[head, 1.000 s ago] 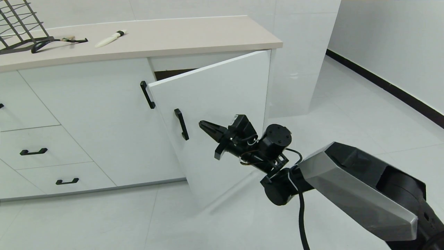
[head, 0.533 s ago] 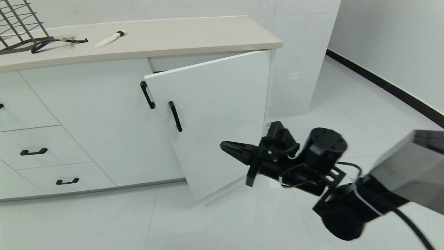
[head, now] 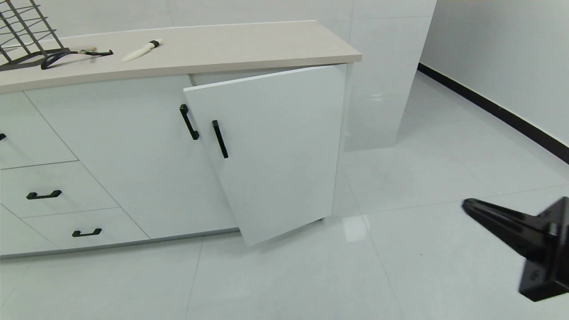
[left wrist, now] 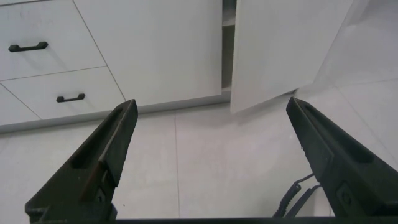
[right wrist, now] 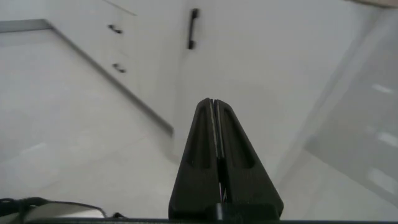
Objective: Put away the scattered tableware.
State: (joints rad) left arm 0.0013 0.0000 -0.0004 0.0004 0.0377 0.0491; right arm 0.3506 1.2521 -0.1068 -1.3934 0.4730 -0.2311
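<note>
Nearest, at the right edge of the scene, the right end effector (head: 465, 205) hangs over the tiled floor (head: 311, 275). Its two fingers are pressed flat together and nothing is held between them. It is well apart from the cabinet.

The left end effector (left wrist: 211, 106) is low over the same floor, facing the cabinet base. Its fingers (left wrist: 115, 140) are spread wide and nothing lies between them.

Beyond the floor, the white cabinet door (head: 275, 146) stands ajar, hinged on its right side, with its left edge swung out toward the near side. Its black vertical handle (head: 220, 138) sits just beside the matching handle (head: 189, 121) of the shut door to its left. Further left are three drawers, each with a black horizontal pull (head: 43, 194).

Above the cabinet runs the beige desk (head: 231, 44). The tableware lies at its far left. A cream-coloured utensil (head: 140, 50) with a dark band lies flat and alone. Left of it, apart, lies a black utensil (head: 73, 55) with a curved end. That end rests just beside the base of a dark wire rack (head: 22, 35) at the left edge.
</note>
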